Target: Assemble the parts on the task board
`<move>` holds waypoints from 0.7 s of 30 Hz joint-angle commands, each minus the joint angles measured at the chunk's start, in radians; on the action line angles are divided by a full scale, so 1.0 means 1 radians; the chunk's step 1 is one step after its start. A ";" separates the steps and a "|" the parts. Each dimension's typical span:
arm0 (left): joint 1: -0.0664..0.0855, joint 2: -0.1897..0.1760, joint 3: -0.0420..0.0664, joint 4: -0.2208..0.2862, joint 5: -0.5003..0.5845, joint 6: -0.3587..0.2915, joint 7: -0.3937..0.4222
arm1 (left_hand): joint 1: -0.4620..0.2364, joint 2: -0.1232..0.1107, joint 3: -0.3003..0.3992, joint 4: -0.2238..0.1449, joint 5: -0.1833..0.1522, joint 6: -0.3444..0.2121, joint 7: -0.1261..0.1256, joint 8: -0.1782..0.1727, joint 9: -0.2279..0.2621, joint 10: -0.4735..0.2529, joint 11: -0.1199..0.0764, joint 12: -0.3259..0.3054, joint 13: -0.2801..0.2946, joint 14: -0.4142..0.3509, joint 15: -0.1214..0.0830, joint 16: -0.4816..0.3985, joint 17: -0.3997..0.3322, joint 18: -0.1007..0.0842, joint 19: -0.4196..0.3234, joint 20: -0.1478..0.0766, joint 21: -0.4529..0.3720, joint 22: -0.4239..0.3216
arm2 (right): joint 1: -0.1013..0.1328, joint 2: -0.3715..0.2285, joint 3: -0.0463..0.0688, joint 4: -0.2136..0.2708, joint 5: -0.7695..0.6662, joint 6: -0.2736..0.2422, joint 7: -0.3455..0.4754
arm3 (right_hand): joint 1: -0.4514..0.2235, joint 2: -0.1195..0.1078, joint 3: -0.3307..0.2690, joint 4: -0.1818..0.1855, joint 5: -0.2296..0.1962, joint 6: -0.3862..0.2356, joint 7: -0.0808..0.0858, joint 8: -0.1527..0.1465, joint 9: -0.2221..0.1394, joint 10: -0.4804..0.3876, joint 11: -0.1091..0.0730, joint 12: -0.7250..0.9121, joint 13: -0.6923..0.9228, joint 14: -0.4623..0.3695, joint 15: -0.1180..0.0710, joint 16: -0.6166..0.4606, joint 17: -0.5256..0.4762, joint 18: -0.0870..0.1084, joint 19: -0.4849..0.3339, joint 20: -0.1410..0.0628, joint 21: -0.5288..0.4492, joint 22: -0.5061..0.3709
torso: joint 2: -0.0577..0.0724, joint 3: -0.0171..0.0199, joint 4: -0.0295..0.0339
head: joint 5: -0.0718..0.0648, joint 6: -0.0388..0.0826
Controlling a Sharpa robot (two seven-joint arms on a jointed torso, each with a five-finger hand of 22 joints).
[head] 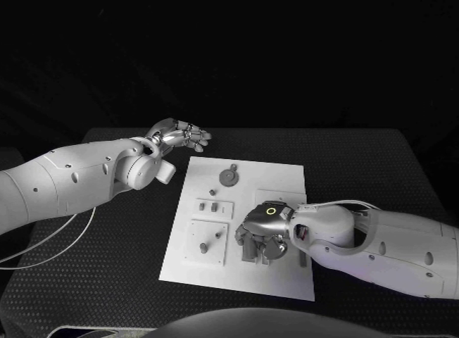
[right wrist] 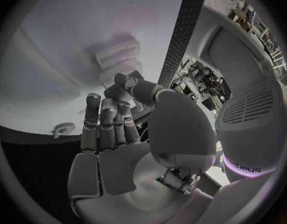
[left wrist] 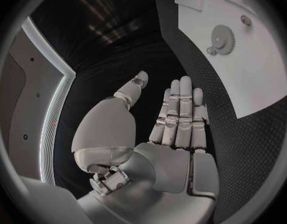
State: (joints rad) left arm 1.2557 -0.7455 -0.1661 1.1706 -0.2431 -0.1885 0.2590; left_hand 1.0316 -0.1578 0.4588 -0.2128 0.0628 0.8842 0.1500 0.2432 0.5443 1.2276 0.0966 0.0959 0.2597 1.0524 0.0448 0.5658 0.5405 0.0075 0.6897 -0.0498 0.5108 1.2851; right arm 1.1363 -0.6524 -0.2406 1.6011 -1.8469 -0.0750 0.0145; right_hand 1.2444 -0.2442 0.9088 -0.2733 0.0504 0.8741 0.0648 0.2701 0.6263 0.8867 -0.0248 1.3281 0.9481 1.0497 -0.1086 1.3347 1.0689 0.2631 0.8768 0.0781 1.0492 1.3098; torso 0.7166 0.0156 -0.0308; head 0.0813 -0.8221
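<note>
Head view, board: The white task board lies in the middle of the black tabletop, tilted slightly, its long sides running away from the robot.
Head view, parts: A round gear part sits near the board's far edge; a small plate with 2 pegs lies at mid-board toward the left side; a larger square plate with an upright peg lies nearer the robot.
Head view, left hand: The left hand hangs above the tabletop just beyond the board's far left corner, fingers side by side and holding nothing.
Head view, right hand: The right hand reaches down onto the near right portion of the board, fingers curled downward onto a dark part; whether they actually pinch it cannot be told from here.
Left wrist view: The left hand shows an open palm, fingers straight and side by side, thumb held apart, nothing between them. The gear part lies on the task board, well apart from the hand.
Right wrist view: The right hand is close over the task board; its fingers extend together while the thumb bends across toward a stepped pale block on the board. Contact cannot be told. The gear part lies near the board's edge.
</note>
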 commanded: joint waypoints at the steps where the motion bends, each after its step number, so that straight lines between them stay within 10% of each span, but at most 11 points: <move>1: 0.000 0.002 0.001 0.002 0.004 0.015 0.009 | -0.002 0.010 0.001 0.005 0.000 -0.005 0.004 0.004 -0.001 -0.001 0.001 0.005 -0.002 0.004 0.004 -0.006 0.002 -0.008 0.006 0.002 -0.004 0.001 | -0.006 -0.005 -0.006 -0.006 0.002 0.016 -0.009 | -0.017 0.004 -0.010 -0.001 -0.001 0.034 0.022 0.007 0.000 -0.001 0.010 0.004 -0.004 0.002 -0.003 0.005 -0.002 -0.001 0.002 -0.007 0.005 0.012 | 0.000 0.0000 0.0001 | 0.000 0.000; 21: 0.000 0.001 0.001 0.001 0.004 0.021 0.005 | -0.003 0.011 0.000 0.006 -0.001 -0.006 0.003 0.004 -0.002 -0.002 0.002 0.006 -0.002 0.004 0.004 -0.008 0.004 -0.008 0.006 0.003 -0.006 0.002 | -0.005 -0.013 -0.005 0.008 0.061 0.000 0.017 | -0.104 0.018 -0.094 -0.012 0.002 0.106 0.037 0.016 -0.018 0.009 0.022 0.020 -0.028 0.013 0.006 0.018 -0.018 -0.001 0.015 -0.014 0.011 0.006 | 0.000 0.0002 0.0000 | 0.002 0.000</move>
State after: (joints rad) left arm 1.2557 -0.7455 -0.1661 1.1702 -0.2431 -0.1842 0.2578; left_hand 1.0278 -0.1540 0.4588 -0.2128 0.0628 0.8842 0.1500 0.2432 0.5434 1.2276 0.0966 0.0959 0.2589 1.0524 0.0448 0.5619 0.5431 0.0075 0.6897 -0.0498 0.5108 1.2858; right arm 1.1318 -0.6659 -0.2458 1.6088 -1.7921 -0.0874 0.0234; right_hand 1.1435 -0.2305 0.8181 -0.2841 0.0502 0.9419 0.0686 0.2889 0.6089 0.8919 -0.0019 1.3425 0.9215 1.0555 -0.1029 1.3498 1.0519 0.2631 0.8876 0.0674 1.0579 1.3098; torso 0.7166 0.0153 -0.0306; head 0.0829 -0.8223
